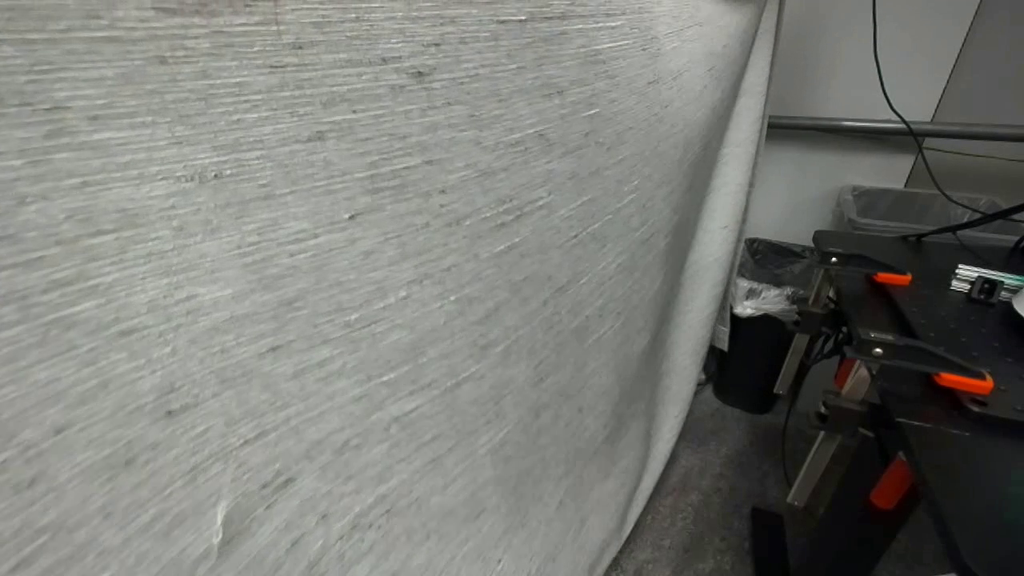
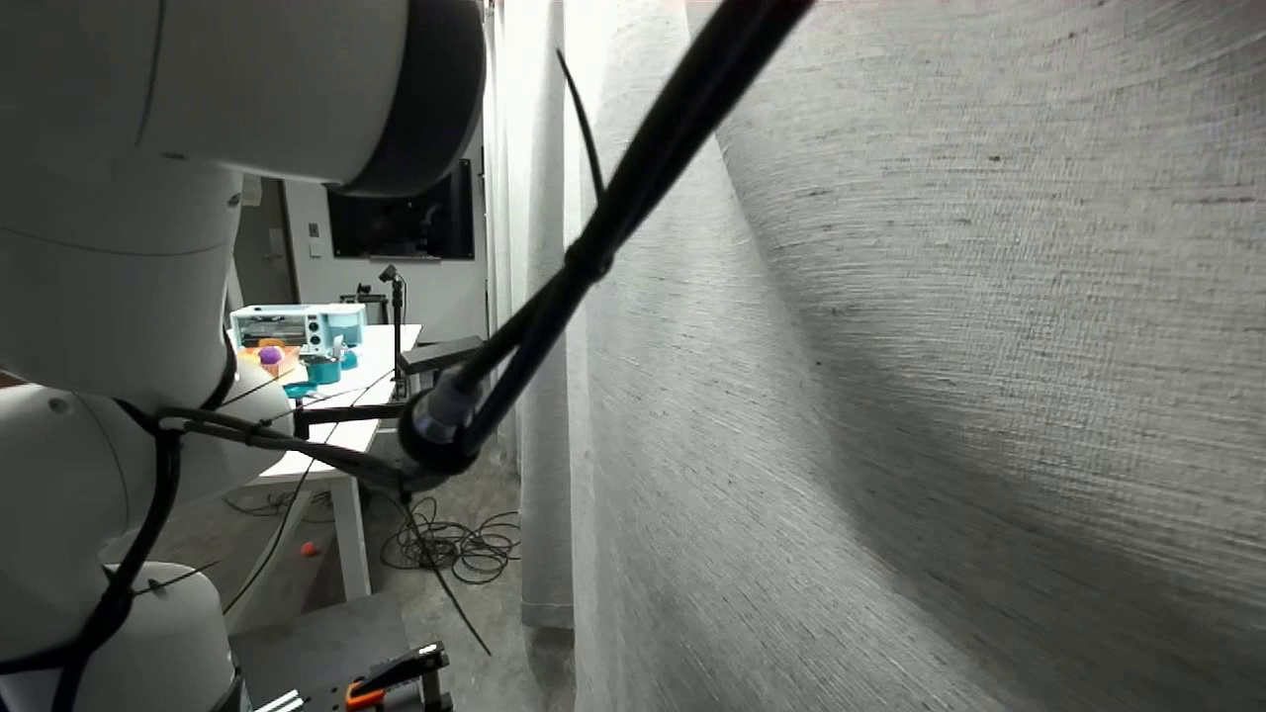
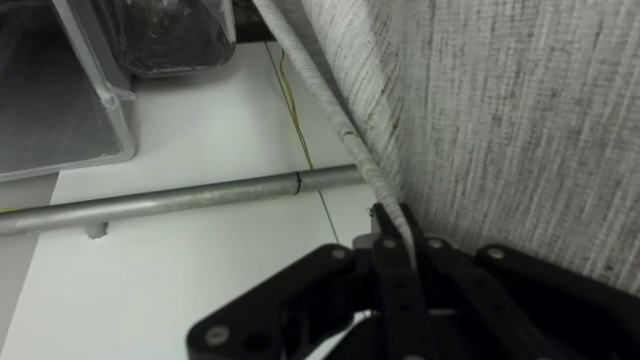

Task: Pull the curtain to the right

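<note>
The curtain [image 1: 360, 280] is a very large light grey woven sheet that fills most of an exterior view. Its right edge hangs as a slanting fold. It also fills the right side of the exterior view with the arm [image 2: 940, 346], with soft deep folds. In the wrist view the curtain [image 3: 510, 115] covers the right side, and its edge runs down between the fingers. My gripper [image 3: 395, 212] is shut on this edge, with a fingertip on each side of the cloth. The gripper is out of view in both exterior views.
The white arm [image 2: 267, 89] and its black cables stand close to the curtain. A black table [image 1: 952, 320] with clamps and a black bin [image 1: 752, 360] stand right of the curtain. A grey rail [image 3: 200, 202] crosses the white wall. A white table [image 2: 346, 475] stands behind the arm.
</note>
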Robot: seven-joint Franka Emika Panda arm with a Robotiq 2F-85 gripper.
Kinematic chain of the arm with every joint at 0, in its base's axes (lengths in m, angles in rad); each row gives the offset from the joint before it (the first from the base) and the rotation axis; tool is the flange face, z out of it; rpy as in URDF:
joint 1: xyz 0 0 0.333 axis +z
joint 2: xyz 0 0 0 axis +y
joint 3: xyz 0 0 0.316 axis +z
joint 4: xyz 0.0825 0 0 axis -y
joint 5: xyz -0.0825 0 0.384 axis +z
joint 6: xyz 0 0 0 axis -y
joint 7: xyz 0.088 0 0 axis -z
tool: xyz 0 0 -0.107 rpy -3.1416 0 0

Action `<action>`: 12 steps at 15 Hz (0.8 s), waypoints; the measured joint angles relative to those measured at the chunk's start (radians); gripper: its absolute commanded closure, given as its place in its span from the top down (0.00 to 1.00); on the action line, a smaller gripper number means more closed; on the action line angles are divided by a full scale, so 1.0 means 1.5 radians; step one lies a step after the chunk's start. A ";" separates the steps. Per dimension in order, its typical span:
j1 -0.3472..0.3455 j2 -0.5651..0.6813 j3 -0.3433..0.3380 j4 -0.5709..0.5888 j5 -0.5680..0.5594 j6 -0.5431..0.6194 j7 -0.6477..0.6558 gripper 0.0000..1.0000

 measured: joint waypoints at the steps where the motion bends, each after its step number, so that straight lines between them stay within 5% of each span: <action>1: 0.000 0.001 0.006 0.001 0.000 -0.023 -0.019 0.01; 12: -0.001 0.021 0.033 0.048 0.000 -0.168 -0.112 0.01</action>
